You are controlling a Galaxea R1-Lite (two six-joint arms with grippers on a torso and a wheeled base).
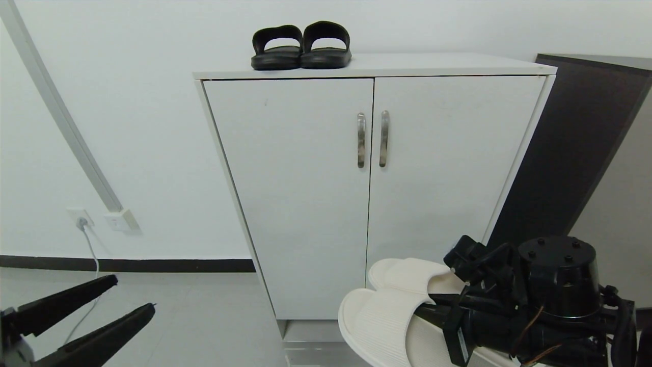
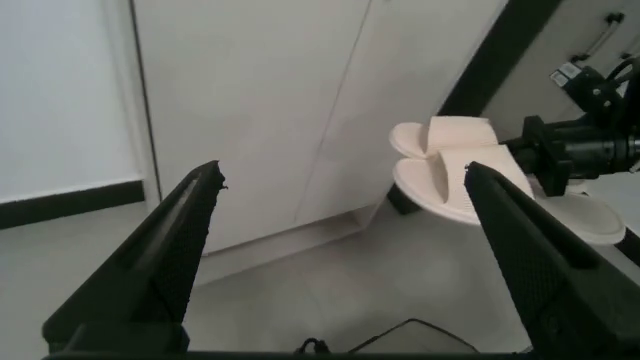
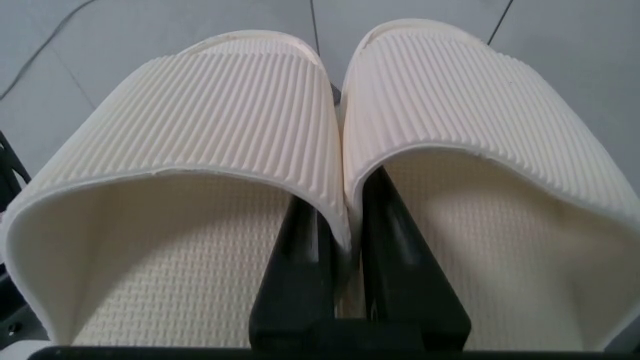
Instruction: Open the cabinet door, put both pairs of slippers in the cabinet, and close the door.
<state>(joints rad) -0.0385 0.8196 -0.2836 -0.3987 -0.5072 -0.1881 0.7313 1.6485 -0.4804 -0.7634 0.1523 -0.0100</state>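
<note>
At lower right, pinches white slippers (image 1: 387,311) with right tool (image 3: 350,250), before shut cabinet (image 1: 305,204) bearing black slippers (image 1: 301,47); holds left tool (image 1: 133,294) spread, lower left.

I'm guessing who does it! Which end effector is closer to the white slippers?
Right. The right end effector is shut on the white slippers; the left end effector hangs open, apart, to their left.

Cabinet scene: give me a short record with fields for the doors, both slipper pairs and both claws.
doors: both shut
black slippers: on top of the cabinet, left part
white slippers: held low before the right door
right claw: shut on white slippers, a finger under each strap
left claw: open, empty, low at left
</note>
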